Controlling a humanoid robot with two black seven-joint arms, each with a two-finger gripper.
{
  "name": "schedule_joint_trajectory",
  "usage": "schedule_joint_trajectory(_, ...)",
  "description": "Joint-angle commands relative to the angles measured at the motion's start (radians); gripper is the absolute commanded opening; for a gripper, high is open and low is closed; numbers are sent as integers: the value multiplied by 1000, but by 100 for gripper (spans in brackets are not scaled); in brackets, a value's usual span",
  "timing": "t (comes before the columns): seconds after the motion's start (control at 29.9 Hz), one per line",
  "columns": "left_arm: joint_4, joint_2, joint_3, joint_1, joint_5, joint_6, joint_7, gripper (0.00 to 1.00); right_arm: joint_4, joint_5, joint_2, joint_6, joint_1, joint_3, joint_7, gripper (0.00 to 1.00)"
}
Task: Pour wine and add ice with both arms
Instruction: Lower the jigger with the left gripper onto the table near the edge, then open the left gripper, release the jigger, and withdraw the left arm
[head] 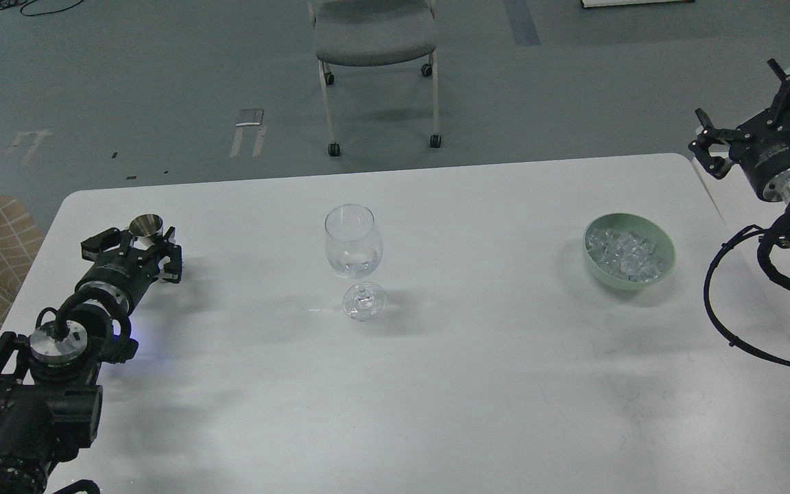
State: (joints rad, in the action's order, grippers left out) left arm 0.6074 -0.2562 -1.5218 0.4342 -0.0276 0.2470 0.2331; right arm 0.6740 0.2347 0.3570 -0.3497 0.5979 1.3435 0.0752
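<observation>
Partly hidden between the half-open fingers of the left gripper [140, 241] at the white table's [395, 384] left edge stood a small metal cup [146, 225], while the central wine glass [353, 241] stood empty, ice [623, 252] filled a green bowl [665, 266], and the right gripper [755, 103] hung spread open, its white lettering unreadable.
</observation>
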Motion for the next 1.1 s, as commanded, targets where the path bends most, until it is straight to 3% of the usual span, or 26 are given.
schedule_joint_trajectory(0.0, 2, 0, 0, -2, 0, 0, 0, 49, -1, 0, 2, 0, 0, -7, 0, 100)
schedule_joint_trajectory(0.1, 2, 0, 0, 0, 0, 2, 0, 52, -1, 0, 4, 0, 0, -9, 0, 100)
schedule_joint_trajectory(0.17, 9, -5, -3, 1, 0, 2, 0, 68, 1, 0, 4, 0, -1, -9, 0, 100)
schedule_joint_trajectory(0.33, 17, -15, 0, 6, 0, 0, 2, 79, 1, 0, 4, 0, -3, -9, 0, 100)
schedule_joint_trajectory(0.67, 58, -20, -1, 1, 0, -6, 5, 87, -1, 0, 2, 0, -1, -9, 0, 100)
schedule_joint_trajectory(1.07, 336, -69, 3, -20, 5, -193, 11, 95, -5, 0, -4, 0, -1, -9, 0, 100)
